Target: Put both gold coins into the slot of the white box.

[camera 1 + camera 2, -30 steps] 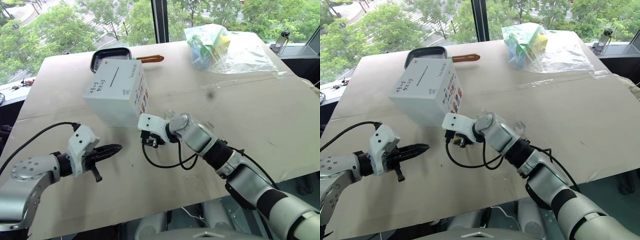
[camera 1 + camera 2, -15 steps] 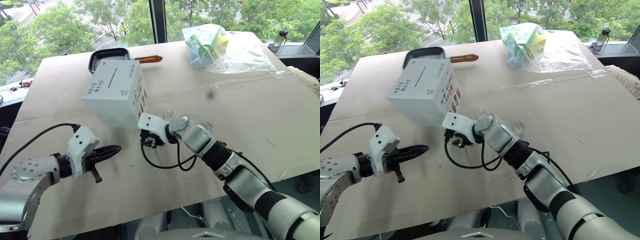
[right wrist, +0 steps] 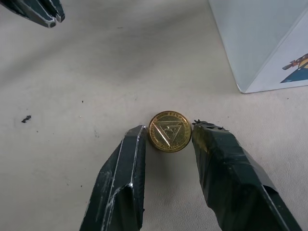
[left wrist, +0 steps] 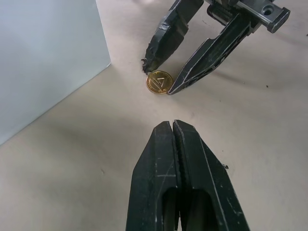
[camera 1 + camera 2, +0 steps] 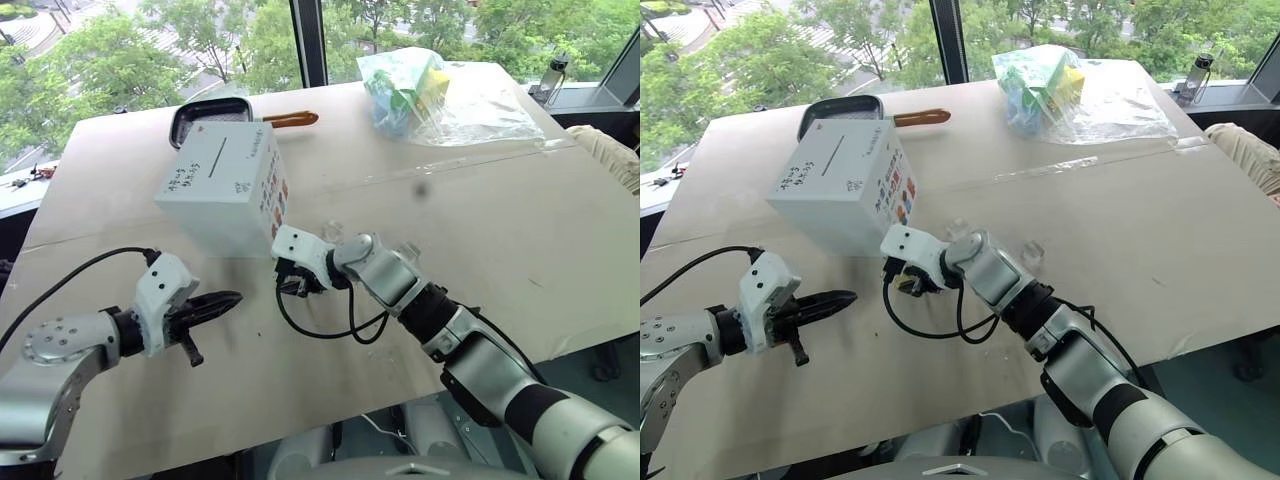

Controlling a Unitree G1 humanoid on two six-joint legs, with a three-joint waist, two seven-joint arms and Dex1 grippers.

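white box [image 5: 225, 187]: sitting on the tabletop [image 5: 480, 220], its slot [image 5: 219, 153] facing up
pan [image 5: 208, 108]: lying just behind the white box, orange handle pointing away to the right
plastic bag [image 5: 440, 95]: resting well right of the white box
right tool [image 5: 291, 282]: reaching down just below the white box's near corner
left tool [image 5: 218, 301]: hovering shut, below-left of the white box

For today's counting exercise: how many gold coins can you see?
1. The coin lies flat on the table by the white box, between the right gripper's open fingers. A second may be hidden.
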